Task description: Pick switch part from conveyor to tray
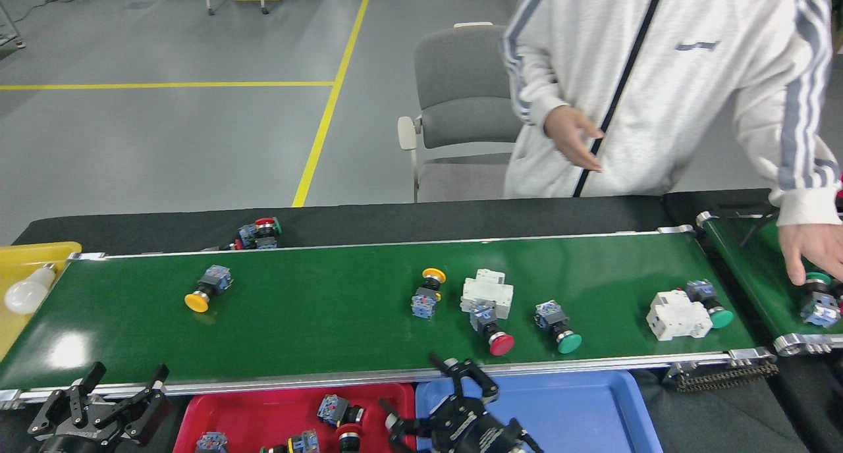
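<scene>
With both tools spread wide and empty, right tool (438, 400) should meet the yellow switch (427, 294) on the conveyor (329, 321) squarely, gripping its body.

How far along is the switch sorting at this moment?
Done: several switches lie in the red tray. In hand: nothing; the right gripper and left gripper are both open and empty. Left: five switches on the conveyor, such as the yellow one, red one and green one.

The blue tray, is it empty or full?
Empty as far as shown: the blue tray has only bare floor; the right gripper hides one corner.
</scene>
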